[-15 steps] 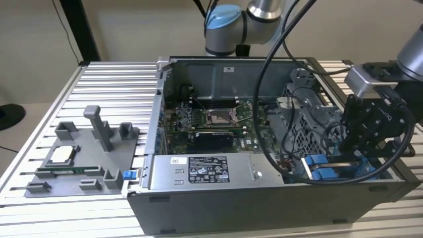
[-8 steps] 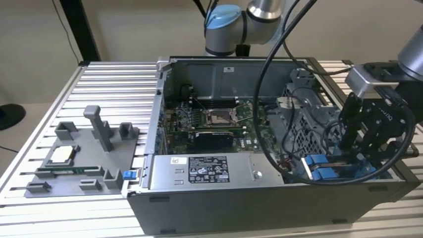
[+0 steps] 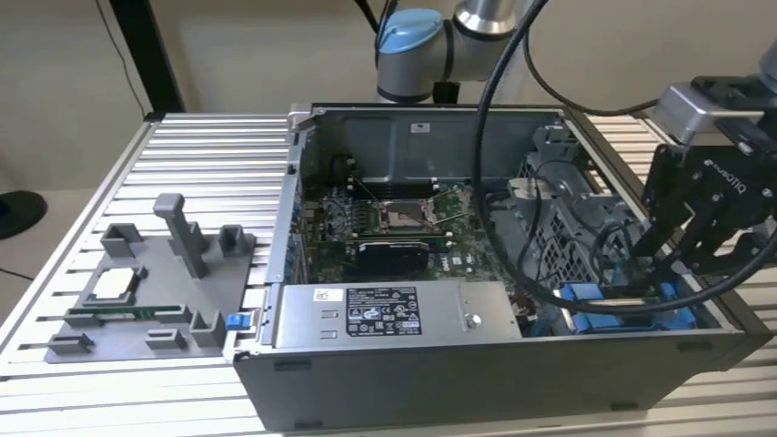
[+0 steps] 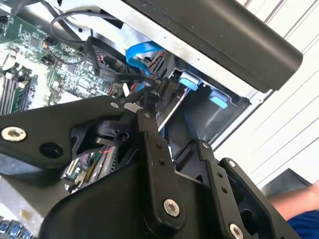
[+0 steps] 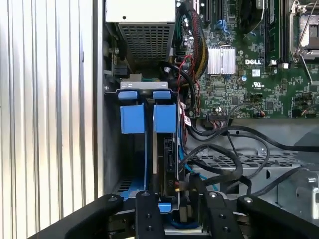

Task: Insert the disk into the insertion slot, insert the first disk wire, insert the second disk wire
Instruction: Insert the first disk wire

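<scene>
The disk (image 5: 169, 154) stands edge-on inside the insertion slot (image 5: 132, 117), a grey metal bay with bright blue tabs, with its connector edge facing outward. My gripper (image 5: 179, 196) hangs just above this bay, over a black plug and the wires (image 5: 219, 149) that loop beside the disk. In the exterior view the gripper (image 3: 668, 282) sits low at the case's near corner on the exterior view's right, right over the slot (image 3: 631, 314). In the second wrist view my gripper (image 4: 149, 99) is close to a flat blue cable (image 4: 139, 52) and the slot's blue tabs (image 4: 188, 82).
A silver power-supply box (image 3: 388, 314) lies along the case's front. The motherboard (image 3: 388, 223) covers part of the case floor. A perforated grey cage (image 5: 224, 162) borders the bay. A grey fixture (image 3: 158, 291) stands on the ribbed table at the exterior view's left. A blue sleeve (image 4: 299, 219) is nearby.
</scene>
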### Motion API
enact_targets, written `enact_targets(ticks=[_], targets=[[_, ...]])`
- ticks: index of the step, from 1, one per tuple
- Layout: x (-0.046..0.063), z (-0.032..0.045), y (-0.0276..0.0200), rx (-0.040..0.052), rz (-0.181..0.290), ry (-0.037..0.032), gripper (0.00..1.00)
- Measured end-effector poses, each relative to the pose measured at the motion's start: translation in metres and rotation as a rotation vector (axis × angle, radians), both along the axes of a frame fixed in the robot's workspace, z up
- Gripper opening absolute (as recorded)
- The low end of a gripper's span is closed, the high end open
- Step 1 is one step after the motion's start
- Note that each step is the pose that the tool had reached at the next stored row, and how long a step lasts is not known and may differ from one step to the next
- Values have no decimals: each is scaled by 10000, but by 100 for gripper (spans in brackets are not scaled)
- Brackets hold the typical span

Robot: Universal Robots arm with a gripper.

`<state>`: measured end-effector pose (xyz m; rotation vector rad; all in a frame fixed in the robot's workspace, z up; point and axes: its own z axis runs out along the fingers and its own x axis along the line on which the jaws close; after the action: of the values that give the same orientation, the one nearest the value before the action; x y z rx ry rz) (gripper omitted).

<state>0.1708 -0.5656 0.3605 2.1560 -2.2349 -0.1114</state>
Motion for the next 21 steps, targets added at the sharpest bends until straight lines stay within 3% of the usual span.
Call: enact_targets(ticks=[6, 15, 21], targets=[[0, 115, 0, 0, 0, 10, 100], [19, 118, 0, -2, 1, 14, 100], [96, 117, 0, 0, 0, 59, 100]])
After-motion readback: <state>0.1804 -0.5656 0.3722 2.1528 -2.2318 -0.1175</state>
